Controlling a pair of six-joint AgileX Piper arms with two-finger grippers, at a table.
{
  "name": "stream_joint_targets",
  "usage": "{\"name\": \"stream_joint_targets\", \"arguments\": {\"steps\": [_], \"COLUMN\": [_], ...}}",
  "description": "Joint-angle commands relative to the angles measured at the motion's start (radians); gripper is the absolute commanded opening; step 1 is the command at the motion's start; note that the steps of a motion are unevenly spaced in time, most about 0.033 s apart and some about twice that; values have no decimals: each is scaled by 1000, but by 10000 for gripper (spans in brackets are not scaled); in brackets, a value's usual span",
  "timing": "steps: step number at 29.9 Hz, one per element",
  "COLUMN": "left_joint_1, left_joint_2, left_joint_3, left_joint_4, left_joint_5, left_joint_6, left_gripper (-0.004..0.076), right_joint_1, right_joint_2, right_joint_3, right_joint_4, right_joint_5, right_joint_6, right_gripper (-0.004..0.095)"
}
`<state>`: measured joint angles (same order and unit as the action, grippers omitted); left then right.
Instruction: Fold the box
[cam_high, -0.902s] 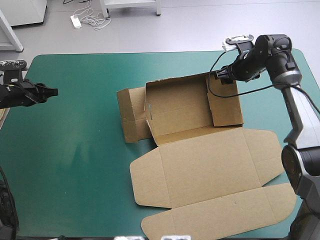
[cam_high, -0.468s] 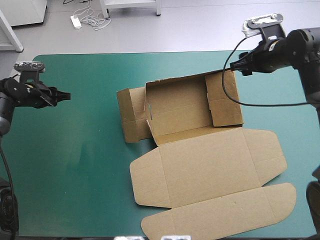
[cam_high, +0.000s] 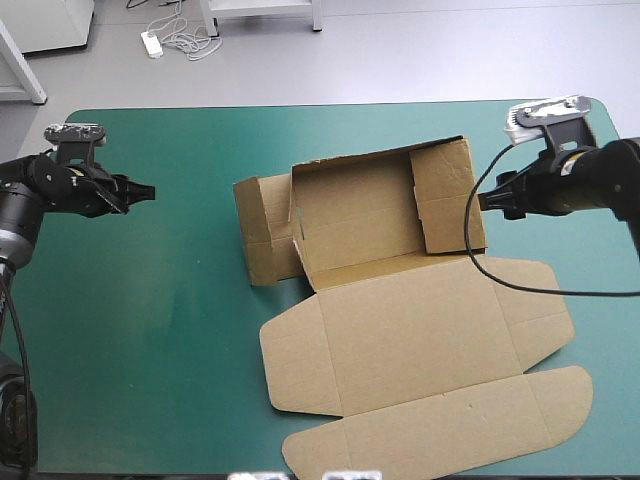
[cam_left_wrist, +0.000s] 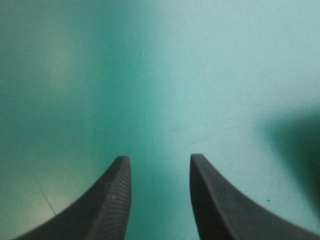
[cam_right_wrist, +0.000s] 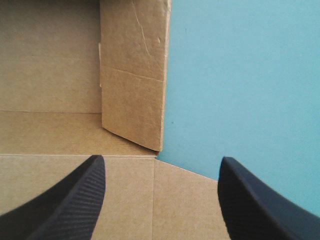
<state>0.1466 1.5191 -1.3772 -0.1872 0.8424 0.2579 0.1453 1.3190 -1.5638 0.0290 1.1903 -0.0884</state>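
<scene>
Teal-green cover is spread over the whole table. The brown box is laid on it, reaching from the middle toward the right edge and the near edge. The task is judged to be about half done. The far wall and the right wall appear raised around the tray floor. The left end panel is lying outward, and the big lid is flat toward the near edge, its flaps not tucked. The left gripper is held over bare cover near the left edge, jaws a little apart, nothing between them. The right gripper is placed just beside the right wall, jaws widely spread and empty.
</scene>
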Motion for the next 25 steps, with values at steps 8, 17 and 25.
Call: {"name": "stream_joint_targets", "arguments": {"steps": [8,17,25], "left_joint_1": [-5,-5,-5], "left_joint_2": [-44,-44,-44], "left_joint_3": [-26,-26,-26], "left_joint_4": [-12,-12,-12], "left_joint_5": [-17,-7,6], "left_joint_6": [19,27,38], "left_gripper": [280,280,280], "right_joint_1": [-3,-3,-3], "right_joint_2": [262,393,504], "right_joint_3": [-3,-33,-242], "right_joint_4": [40,87,81], "right_joint_5": [-197,-278,-92], "right_joint_6": [-33,-42,-1], "right_gripper": [595,369,3]}}
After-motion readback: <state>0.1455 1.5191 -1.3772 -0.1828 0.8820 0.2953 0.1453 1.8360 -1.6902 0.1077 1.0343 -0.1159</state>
